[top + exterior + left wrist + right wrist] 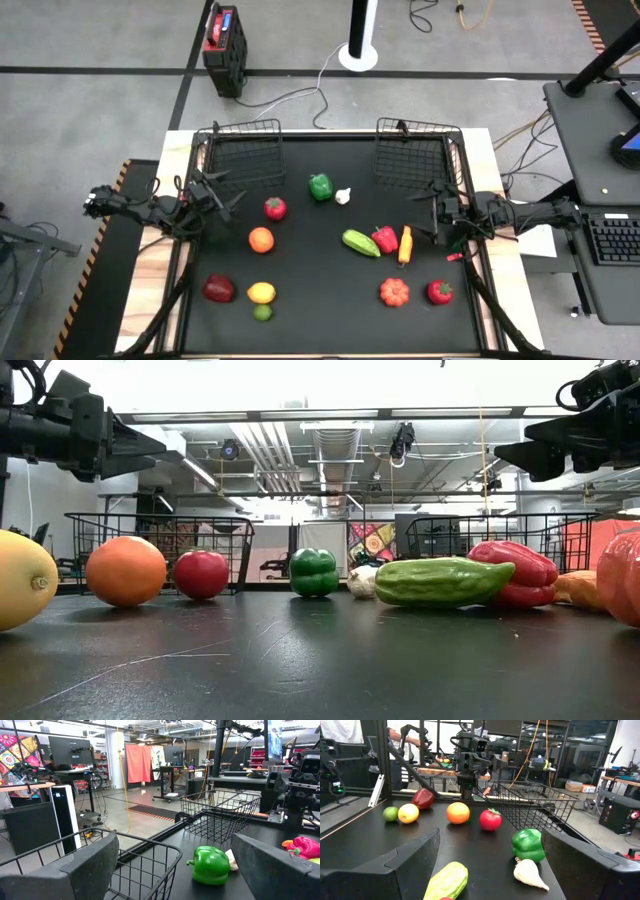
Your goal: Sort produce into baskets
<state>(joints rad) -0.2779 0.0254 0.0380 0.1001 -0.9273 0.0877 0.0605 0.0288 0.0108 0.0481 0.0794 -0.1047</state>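
Your left gripper [222,200] and right gripper [432,212] both hang spread wide, holding nothing — each beside its own basket [242,152], [413,150]. Produce lies loose on the table [320,320] — green pepper [320,186] between the baskets.

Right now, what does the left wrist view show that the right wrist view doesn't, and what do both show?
Only the left wrist view shows both baskets, the near one and the far one. Only the right wrist view shows the tomato, orange, lemon, lime and dark red apple. Both show the green pepper, the white garlic and the cucumber.
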